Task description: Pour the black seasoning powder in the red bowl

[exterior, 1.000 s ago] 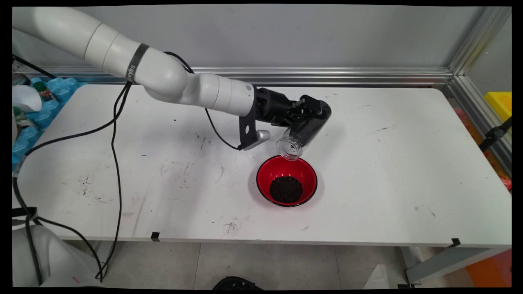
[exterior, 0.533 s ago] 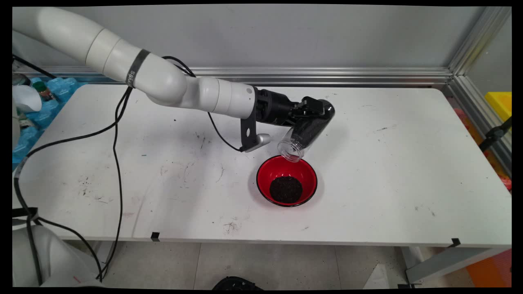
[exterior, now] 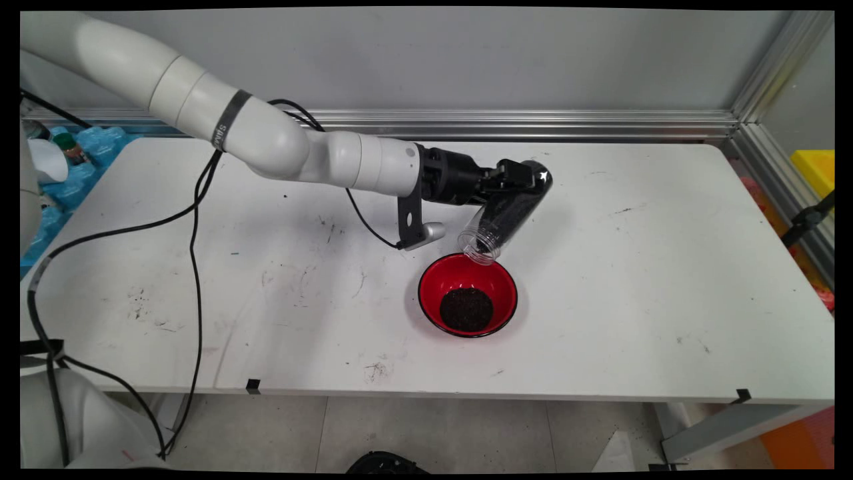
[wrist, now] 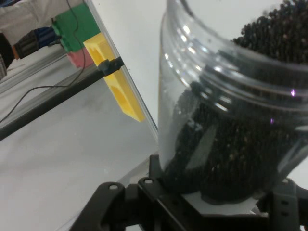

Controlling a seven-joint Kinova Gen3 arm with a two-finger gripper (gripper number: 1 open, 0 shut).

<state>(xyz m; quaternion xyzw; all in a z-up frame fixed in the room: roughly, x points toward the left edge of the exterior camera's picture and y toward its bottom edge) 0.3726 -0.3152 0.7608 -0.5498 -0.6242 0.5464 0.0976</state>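
**White arm, black hand**

The arm [exterior: 200, 107] is made of glossy white rounded links, divided by thin seams. A dark grey band [exterior: 225, 120] with small pale lettering rings it at upper left of the main view. Past the last white link sits a black wrist section, with a black bracket carrying a small silver cylinder [exterior: 432, 232] below it. The gripper [exterior: 516, 181] is black, its linkage showing round pivot screws along the hand view's bottom edge. Black cables [exterior: 193, 253] hang at the left.

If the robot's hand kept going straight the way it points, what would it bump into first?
The hand, shut on the tilted jar of dark grains, points right, along the table. Nothing stands that way in the main view; likely bare tabletop, though depth is unclear.
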